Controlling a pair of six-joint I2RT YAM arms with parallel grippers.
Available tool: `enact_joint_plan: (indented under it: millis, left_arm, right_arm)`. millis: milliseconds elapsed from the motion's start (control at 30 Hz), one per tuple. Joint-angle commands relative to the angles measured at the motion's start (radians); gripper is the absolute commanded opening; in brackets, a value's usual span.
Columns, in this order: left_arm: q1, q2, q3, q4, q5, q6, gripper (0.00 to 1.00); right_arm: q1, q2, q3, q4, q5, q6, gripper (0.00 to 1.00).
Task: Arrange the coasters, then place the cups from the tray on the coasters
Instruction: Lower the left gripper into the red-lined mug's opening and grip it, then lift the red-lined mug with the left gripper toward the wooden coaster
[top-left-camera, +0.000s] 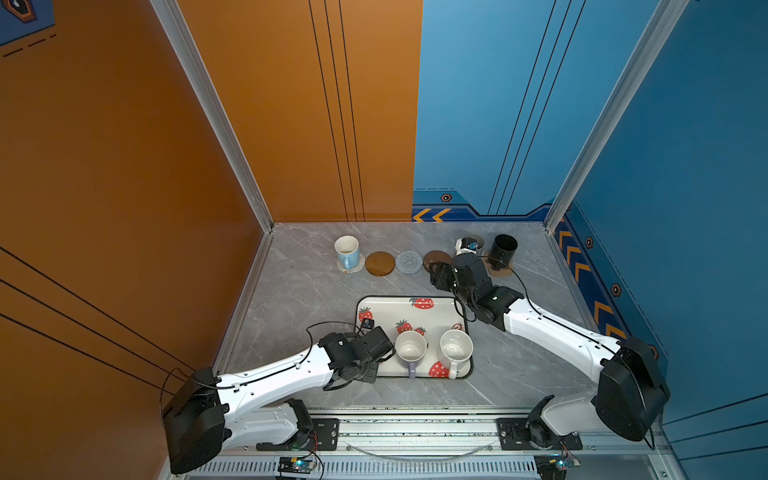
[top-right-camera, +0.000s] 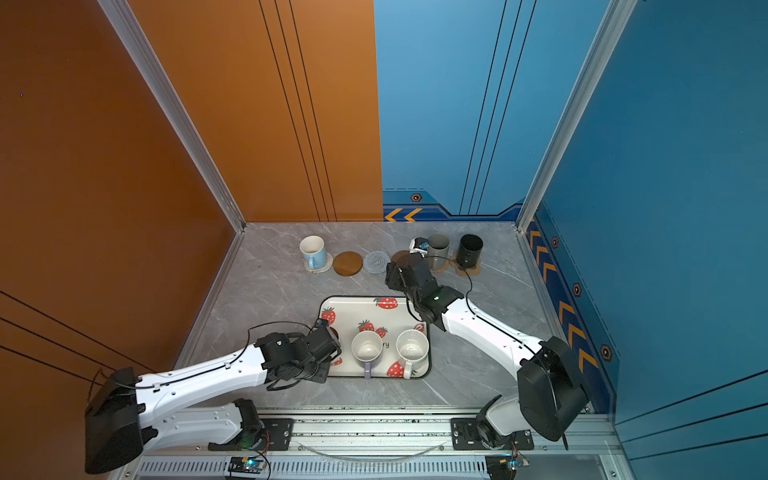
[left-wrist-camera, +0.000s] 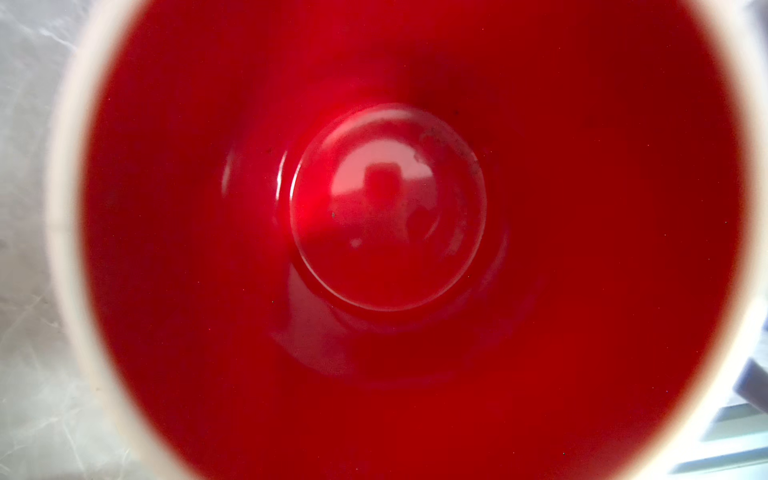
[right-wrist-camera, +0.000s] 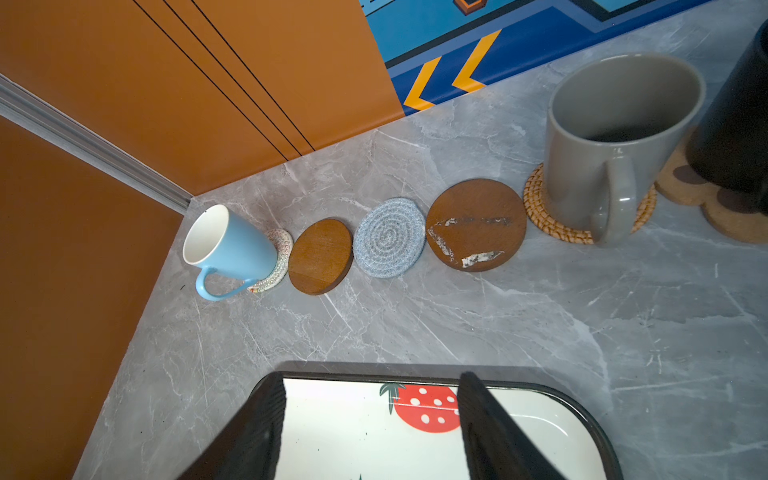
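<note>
Left tool (top-left-camera: 376, 345) over red-lined cup (left-wrist-camera: 386, 208) (grip unclear); right tool (right-wrist-camera: 372, 399) open; six coasters (top-left-camera: 380, 263), three bearing cups (top-left-camera: 347, 249).

Your left arm (top-left-camera: 270, 378) and right arm (top-left-camera: 552, 332) match: white shells, black joints and bases, thin black cables (top-left-camera: 332, 322) looping outside, small dark screws. The right fingers (right-wrist-camera: 257, 428) are black and ribbed.
</note>
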Motion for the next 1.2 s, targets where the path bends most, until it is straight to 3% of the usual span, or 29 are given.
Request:
enact_joint_plan:
  millis: [0,200,500,867,1167]
  left_arm:
    - [0.007,-0.027,0.027,-0.010,-0.054,-0.014,0.00]
    - [0.023,-0.015,0.075,-0.017,-0.069,0.022,0.00]
    - [0.119,0.054,0.251,-0.017,-0.111,0.151,0.00]
    - [0.261,0.165,0.411,0.064,-0.050,0.248,0.00]
    - [0.352,0.341,0.558,0.121,0.012,0.313,0.00]
  right_arm:
    - [0.002,0.008,0.034,-0.007,-0.007,0.014,0.64]
    - [0.002,0.005,0.034,-0.011,-0.007,0.014,0.65]
    - [0.003,-0.002,0.038,-0.021,-0.011,0.011,0.65]
    - [-0.001,-0.029,0.021,-0.026,-0.003,0.001,0.65]
    - [-0.016,-0.044,0.012,-0.028,-0.028,-0.002,0.65]
